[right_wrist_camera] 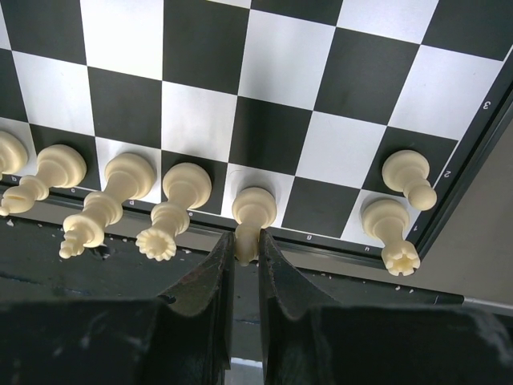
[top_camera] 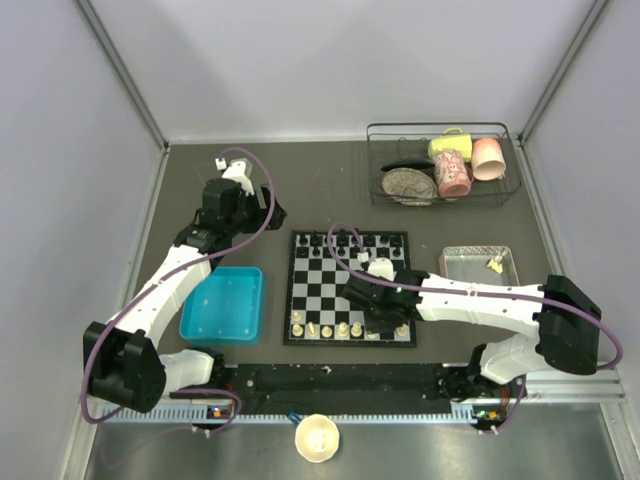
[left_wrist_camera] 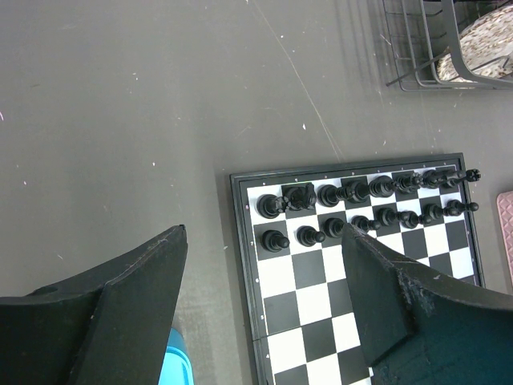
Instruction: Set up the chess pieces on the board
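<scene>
Pinching glossy cream piece (right_wrist_camera: 252,210), R gripper (right_wrist_camera: 245,245)

cream chess pieces (right_wrist_camera: 186,192) stand upright along the near row of the chequered board (right_wrist_camera: 200,48); two stand a row further.

The dark grey table (top_camera: 320,185) carries the board (top_camera: 315,290), a blue tray (top_camera: 225,305), a pinkish-grey tray (top_camera: 470,262) and a wire basket (top_camera: 395,140).

1 board (top_camera: 340,290), 2 trays (top_camera: 222,303), 16 black pieces (left_wrist_camera: 357,191), 1 wire basket (top_camera: 420,125)
</scene>
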You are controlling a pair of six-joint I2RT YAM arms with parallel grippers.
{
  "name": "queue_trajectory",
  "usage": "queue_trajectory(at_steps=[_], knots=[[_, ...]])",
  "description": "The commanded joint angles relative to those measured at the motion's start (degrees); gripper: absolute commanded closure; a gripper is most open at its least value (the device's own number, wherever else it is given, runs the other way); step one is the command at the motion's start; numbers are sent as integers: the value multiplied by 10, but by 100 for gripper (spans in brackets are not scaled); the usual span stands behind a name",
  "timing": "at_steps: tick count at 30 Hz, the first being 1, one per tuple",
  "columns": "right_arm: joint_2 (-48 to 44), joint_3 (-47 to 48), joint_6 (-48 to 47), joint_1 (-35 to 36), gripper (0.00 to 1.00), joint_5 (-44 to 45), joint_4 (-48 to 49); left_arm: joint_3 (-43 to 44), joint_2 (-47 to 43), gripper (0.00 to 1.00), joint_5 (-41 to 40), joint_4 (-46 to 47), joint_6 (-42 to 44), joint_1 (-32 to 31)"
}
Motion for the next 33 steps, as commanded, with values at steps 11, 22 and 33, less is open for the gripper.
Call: queue_trajectory(at_steps=[11, 22, 33], knots=[[-5, -11, 21, 8, 100, 22, 20, 18, -2, 18, -4, 25, 5, 1], [-11, -17, 31, 8, 100, 37, 22, 17, -3, 18, -5, 25, 6, 1], [-5, -18, 29, 8, 100, 38, 23, 17, -3, 18, -2, 26, 5, 1]])
